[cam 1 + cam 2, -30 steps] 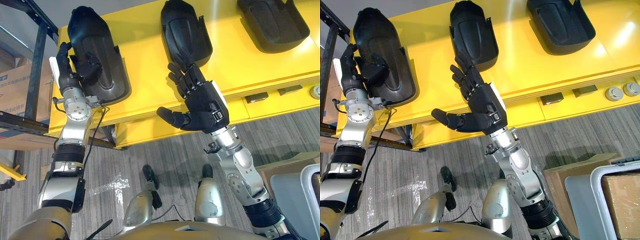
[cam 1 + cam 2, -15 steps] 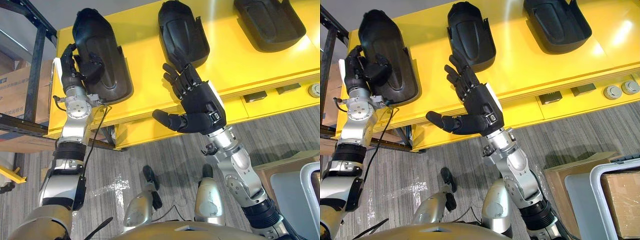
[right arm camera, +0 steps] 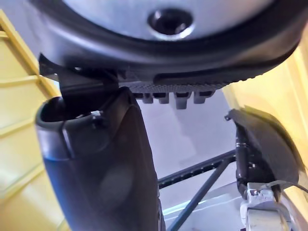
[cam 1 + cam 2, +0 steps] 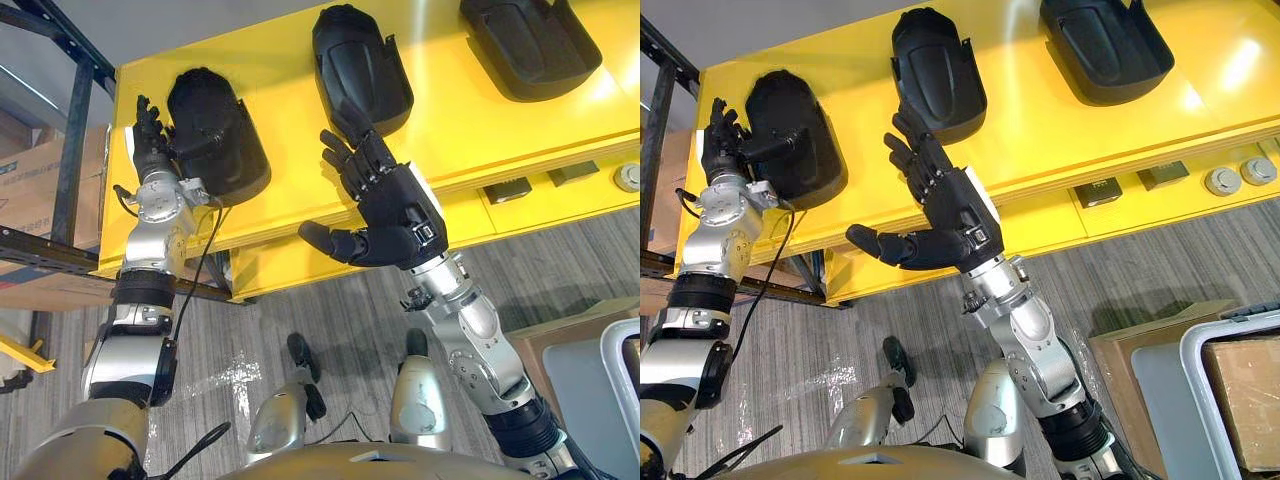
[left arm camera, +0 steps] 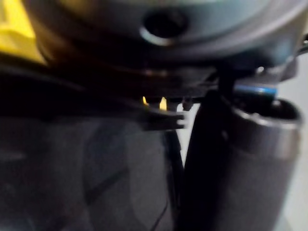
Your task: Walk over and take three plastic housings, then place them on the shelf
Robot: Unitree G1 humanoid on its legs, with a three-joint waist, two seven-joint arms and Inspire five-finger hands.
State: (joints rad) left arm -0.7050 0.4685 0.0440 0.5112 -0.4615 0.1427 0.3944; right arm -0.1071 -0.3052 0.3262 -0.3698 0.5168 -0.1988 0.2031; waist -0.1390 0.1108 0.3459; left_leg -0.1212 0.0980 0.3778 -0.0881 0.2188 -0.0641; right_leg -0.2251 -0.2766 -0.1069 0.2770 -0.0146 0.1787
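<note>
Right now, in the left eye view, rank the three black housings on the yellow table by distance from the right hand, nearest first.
1. Middle housing, just ahead of the right hand.
2. Left housing, off to its left, beside the left hand.
3. Right housing, at the far right.

Yellow table (image 4: 455, 125), cardboard box (image 4: 1245, 395)

Black on yellow, over grey.
Three matt black housings (image 4: 360, 70) on a bright yellow table (image 4: 470, 115); grey streaked floor (image 4: 330, 310); a plain brown box (image 4: 1250, 390).
</note>
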